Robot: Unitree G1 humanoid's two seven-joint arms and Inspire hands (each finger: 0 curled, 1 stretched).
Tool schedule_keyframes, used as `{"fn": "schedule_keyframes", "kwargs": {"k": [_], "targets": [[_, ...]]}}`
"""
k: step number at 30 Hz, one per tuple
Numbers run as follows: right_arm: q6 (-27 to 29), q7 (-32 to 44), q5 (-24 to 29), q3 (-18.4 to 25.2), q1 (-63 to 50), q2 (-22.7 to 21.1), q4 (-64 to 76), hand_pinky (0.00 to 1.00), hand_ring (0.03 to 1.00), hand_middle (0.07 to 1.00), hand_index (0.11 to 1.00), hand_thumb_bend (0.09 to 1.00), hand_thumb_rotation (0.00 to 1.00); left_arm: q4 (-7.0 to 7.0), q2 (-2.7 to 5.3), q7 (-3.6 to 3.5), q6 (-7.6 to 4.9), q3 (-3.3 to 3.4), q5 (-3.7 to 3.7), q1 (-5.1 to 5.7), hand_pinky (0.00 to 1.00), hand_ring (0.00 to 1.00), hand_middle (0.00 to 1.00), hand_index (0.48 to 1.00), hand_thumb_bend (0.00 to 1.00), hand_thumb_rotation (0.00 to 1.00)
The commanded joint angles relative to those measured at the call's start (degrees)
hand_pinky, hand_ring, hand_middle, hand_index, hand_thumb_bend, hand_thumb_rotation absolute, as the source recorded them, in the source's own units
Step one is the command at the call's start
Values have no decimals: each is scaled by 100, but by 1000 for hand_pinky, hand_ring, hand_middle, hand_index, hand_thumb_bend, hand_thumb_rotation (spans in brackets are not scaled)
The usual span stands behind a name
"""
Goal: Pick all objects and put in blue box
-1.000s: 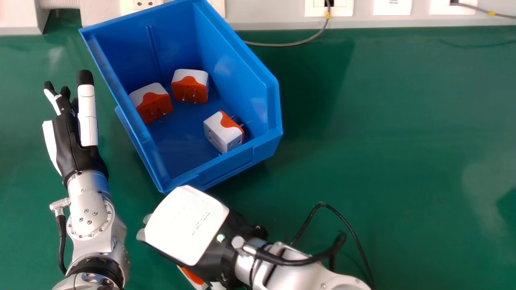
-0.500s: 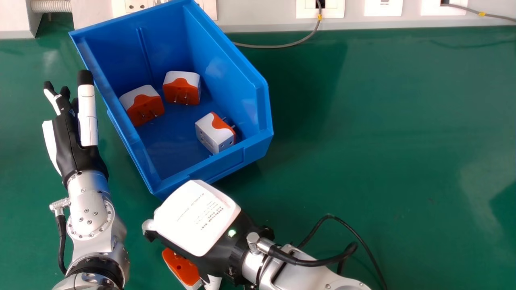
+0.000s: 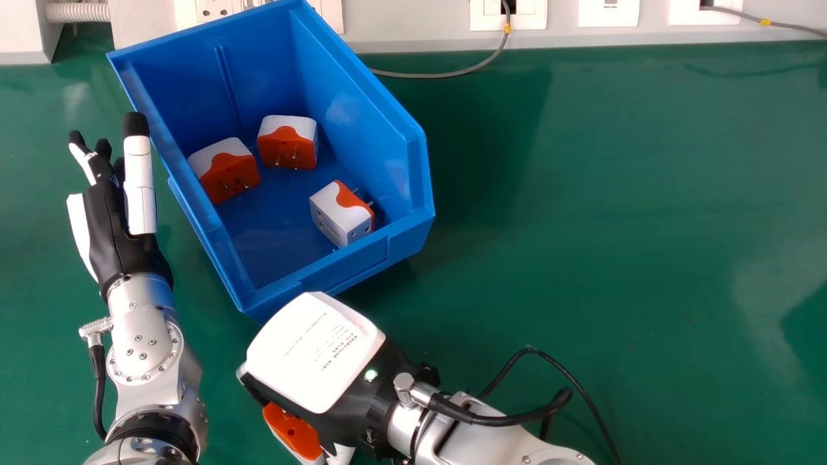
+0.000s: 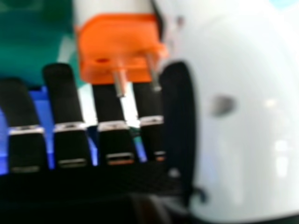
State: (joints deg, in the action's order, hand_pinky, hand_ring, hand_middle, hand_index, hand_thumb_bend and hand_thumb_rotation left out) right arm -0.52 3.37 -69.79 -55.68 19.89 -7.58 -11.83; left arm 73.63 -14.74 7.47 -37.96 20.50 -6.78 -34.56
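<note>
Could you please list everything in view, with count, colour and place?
Box: one, blue, left of centre.
Boxed adapters: three, white and orange, inside it.
Held adapter: one, white and orange, in the right hand.
Table: one, green, under the box.
Sockets: several, white, far edge.
Cables: two, grey, far edge.
Hose: one, off-white, far left.
Hands: two, black and white; left hand beside the box.
Forearms: two, silver, behind them.

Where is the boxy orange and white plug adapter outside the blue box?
That adapter is at the head view's bottom edge, left of centre, held partly beneath the robot's black and white right hand.
</note>
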Motion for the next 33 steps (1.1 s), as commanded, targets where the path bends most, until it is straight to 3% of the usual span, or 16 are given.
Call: {"fn": "schedule_keyframes", "kwargs": {"k": [1,13,26,33], "targets": [[40,101,-36,-139,-186,-62,-286,338,497,616,500,517,113,-70,-44,13,-66,-41,59,-145,931,980,1000,998,968,899],[9,319,5,-22,-176,-112,4,323,492,616,493,510,116,-68,-37,28,-63,-51,66,-149,931,978,1000,996,984,899],[-153,1461,219,655,-519,-361,1950,340,519,631,492,509,117,-64,-28,68,-54,-73,83,-153,931,978,1000,996,983,899],[-40,2023,722,1149,-680,-470,2987,335,501,606,491,509,116,-60,-29,41,-48,-81,52,-155,931,978,1000,998,973,899]]}}
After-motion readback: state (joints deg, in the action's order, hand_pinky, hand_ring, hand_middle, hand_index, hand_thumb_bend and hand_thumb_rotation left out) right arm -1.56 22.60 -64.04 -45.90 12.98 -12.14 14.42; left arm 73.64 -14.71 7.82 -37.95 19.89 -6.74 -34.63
